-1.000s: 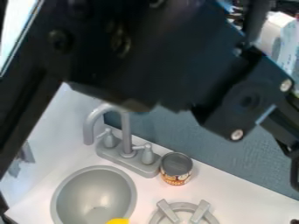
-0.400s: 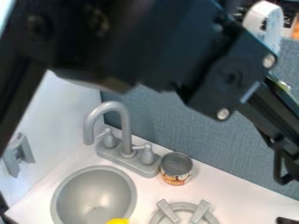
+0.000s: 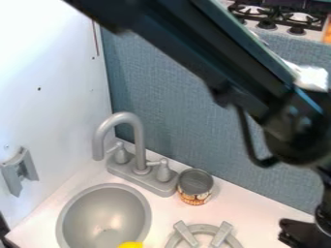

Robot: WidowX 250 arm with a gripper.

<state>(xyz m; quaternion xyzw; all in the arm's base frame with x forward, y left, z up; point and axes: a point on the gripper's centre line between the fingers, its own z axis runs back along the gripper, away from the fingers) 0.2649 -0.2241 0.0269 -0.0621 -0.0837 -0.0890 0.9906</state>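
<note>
Hanging low over by the right edge, the black gripper (image 3: 296, 233) is partly cut off at the corner, and honestly I can't tell if it's open, closed or gripping something. The chunky black arm (image 3: 207, 58) slants down from the top, bends well above the gripper and drops to it, with a dark cable (image 3: 248, 140) looping off the bend.

Closest thing to the gripper is the grey toy burner (image 3: 223, 236), just off to its left on the white counter (image 3: 255, 215). Further left and farther back from the gripper there's a small tin can (image 3: 195, 188), standing upright with a grey top and a patterned orange-brown label. Right beside the can, on the side away from the gripper, sits the grey toy faucet (image 3: 140, 145) with its two knobs.

The round grey sink (image 3: 147, 207) is well apart from the gripper, past the burner, and something yellow (image 3: 131, 245) pokes up at its near side, too cut off for me to name. Farthest over from the gripper, a grey bracket (image 3: 19, 170) is on the white side panel (image 3: 58, 97). Behind and above the gripper runs a blue-grey textured panel (image 3: 188, 131), and past that you can spot a real stovetop (image 3: 278, 18).
</note>
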